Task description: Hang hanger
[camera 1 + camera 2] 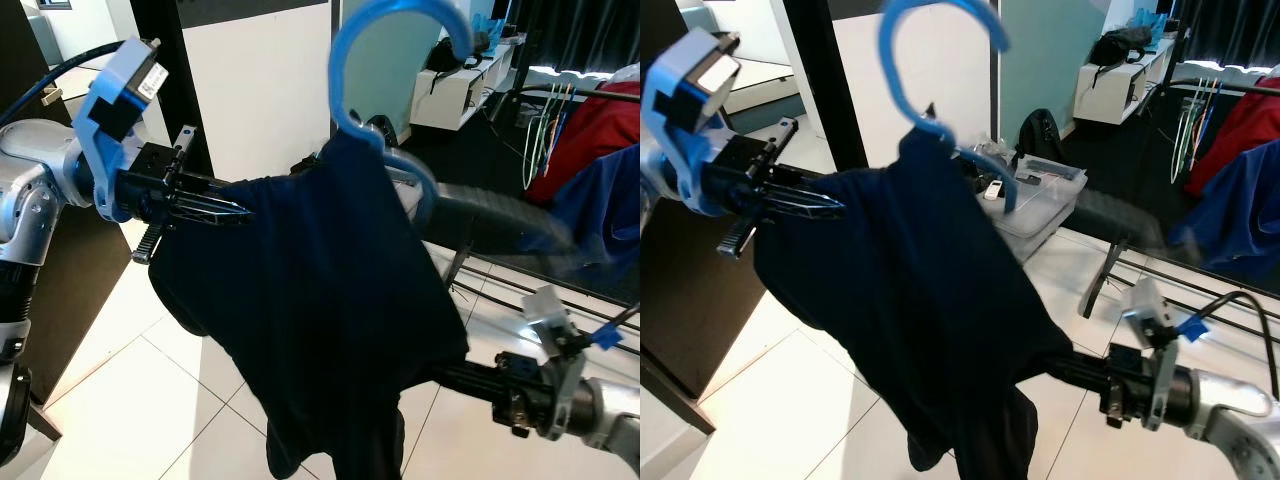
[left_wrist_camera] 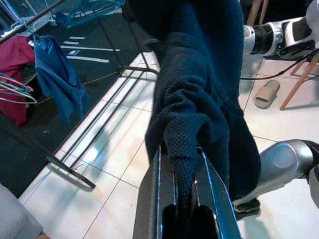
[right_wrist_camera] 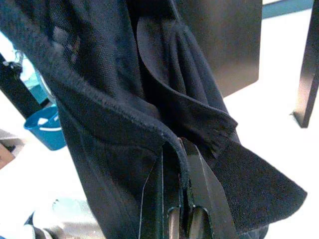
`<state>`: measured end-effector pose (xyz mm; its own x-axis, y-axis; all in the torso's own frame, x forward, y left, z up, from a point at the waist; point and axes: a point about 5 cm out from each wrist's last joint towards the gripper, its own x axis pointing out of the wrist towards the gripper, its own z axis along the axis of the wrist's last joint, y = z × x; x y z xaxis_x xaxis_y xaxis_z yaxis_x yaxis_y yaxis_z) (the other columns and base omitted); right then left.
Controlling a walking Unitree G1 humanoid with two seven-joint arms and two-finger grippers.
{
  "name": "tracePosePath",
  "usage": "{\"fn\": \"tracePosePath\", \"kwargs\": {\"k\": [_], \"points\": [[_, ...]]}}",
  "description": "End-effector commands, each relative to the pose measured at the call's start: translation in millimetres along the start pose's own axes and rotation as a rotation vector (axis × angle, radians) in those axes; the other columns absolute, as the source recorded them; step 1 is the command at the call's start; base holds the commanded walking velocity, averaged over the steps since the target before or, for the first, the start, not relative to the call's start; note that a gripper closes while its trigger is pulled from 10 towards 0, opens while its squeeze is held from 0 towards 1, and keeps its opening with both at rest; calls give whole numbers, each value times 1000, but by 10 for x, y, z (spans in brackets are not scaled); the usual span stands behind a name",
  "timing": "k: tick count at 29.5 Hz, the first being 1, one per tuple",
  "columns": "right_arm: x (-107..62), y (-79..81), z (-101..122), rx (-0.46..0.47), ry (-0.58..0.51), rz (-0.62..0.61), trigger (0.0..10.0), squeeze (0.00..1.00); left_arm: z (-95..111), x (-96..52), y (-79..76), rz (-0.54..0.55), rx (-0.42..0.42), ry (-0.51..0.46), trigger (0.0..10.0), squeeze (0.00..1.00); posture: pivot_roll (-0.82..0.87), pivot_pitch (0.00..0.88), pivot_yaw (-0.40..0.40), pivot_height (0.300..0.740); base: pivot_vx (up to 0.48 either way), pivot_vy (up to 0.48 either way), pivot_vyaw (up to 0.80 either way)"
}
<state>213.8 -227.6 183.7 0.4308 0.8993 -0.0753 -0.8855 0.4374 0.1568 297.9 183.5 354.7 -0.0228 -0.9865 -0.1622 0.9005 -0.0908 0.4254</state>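
A dark navy garment point(image 1: 320, 310) hangs from my grippers, only partly on a blue plastic hanger point(image 1: 385, 70), whose hook rises above the collar. My left gripper point(image 1: 215, 205) is shut on the garment's upper left edge, the knit cloth pinched between its fingers point(image 2: 149, 199). My right gripper point(image 1: 440, 378) reaches in from the lower right and is shut on the garment's right side; the cloth point(image 3: 174, 149) sits between its black fingers point(image 3: 202, 194). The garment is stretched between both grippers in front of me.
A clothes rail point(image 1: 585, 92) at the right back holds red point(image 1: 600, 130) and blue point(image 1: 610, 200) clothes and several wire hangers point(image 1: 545, 135). Its floor frame point(image 1: 540, 290) lies on white tiles. A clear plastic bin point(image 1: 1045, 200) stands behind the garment, a dark cabinet point(image 1: 60, 300) at left.
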Motion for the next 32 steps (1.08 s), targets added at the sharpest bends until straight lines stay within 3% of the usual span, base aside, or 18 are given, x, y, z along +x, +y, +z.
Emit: {"fn": "tracePosePath", "kwargs": {"k": [1, 3, 5, 6, 10, 18, 19, 32], "points": [[-140, -30, 103, -21, -34, -43, 0, 0, 25, -114, 30, 46, 19, 29, 10000, 0, -59, 0, 57, 740, 0, 0, 0], [-376, -92, 242, -66, -69, -141, 0, 0, -110, -240, 55, 105, -1, 108, 10000, 0, -62, 0, 60, 740, 0, 0, 0], [-376, -92, 242, -66, -69, -141, 0, 0, -110, -240, 55, 105, -1, 108, 10000, 0, -62, 0, 60, 740, 0, 0, 0], [-482, -105, 319, -91, -87, -178, 0, 0, -208, -299, 60, 138, -13, 160, 10000, 0, -63, 0, 58, 740, 0, 0, 0], [-574, -118, 390, -120, -95, -211, 0, 0, -302, -348, 48, 164, -35, 190, 10000, 0, -67, 0, 53, 740, 0, 0, 0], [-617, -143, 438, -141, -89, -233, 0, 0, -304, -409, 31, 169, -50, 194, 10000, 0, -64, 0, 52, 740, 0, 0, 0], [-642, -153, 422, -142, -62, -243, 0, 0, -263, -464, -30, 132, -93, 197, 10000, 0, -64, 0, 53, 740, 0, 0, 0], [-647, -146, 356, -128, -9, -245, 0, 0, -108, -462, -161, 29, -164, 170, 10000, 0, -69, 0, 53, 740, 0, 0, 0]]}}
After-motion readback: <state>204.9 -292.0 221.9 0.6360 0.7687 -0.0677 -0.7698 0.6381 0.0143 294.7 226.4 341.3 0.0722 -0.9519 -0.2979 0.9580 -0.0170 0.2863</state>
